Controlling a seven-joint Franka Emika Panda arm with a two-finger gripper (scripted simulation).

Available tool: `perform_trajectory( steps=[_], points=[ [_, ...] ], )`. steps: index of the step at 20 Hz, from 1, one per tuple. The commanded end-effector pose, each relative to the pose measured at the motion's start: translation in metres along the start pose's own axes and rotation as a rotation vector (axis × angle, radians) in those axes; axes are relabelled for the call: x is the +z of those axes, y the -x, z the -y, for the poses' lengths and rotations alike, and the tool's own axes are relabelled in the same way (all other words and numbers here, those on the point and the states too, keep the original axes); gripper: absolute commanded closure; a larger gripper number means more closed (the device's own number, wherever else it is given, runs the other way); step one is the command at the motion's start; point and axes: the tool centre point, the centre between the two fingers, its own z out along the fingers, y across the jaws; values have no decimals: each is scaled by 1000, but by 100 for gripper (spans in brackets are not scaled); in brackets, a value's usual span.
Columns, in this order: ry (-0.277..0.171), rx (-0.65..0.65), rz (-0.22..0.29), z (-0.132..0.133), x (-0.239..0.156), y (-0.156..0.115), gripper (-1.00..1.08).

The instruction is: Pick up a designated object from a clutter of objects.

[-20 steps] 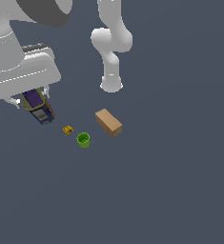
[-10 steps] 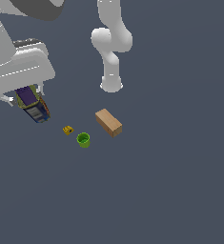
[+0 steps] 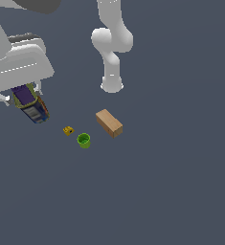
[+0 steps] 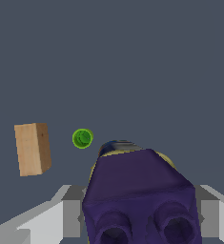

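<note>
The designated object [image 3: 33,111], a small pack with a purple face and olive and blue-grey sides, hangs above the floor at the exterior view's left. My gripper [image 3: 26,97] is shut on it, with the white hand just above. In the wrist view the pack's purple face [image 4: 141,195] fills the near middle between my grey fingers [image 4: 69,215]. The rest of the clutter of objects lies on the floor: a tan-brown box [image 3: 109,123] [image 4: 32,148], a bright green cup [image 3: 84,140] [image 4: 82,138] and a tiny yellow block [image 3: 68,130]. The wrist view does not show the block.
The arm's white base [image 3: 112,83] stands behind the tan box. A dark grey floor [image 3: 171,191] spreads around the items.
My gripper has risen a little and drifted toward the exterior view's left, carrying the pack. The box, cup and yellow block have stayed put.
</note>
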Motion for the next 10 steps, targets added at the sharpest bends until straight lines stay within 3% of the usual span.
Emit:
perform_trajectory(
  steps=[1,10],
  points=[
    [4,0,-3,-2,-9,-5,108],
    [4,0,-3,-4,-20,-13,108]
  ],
)
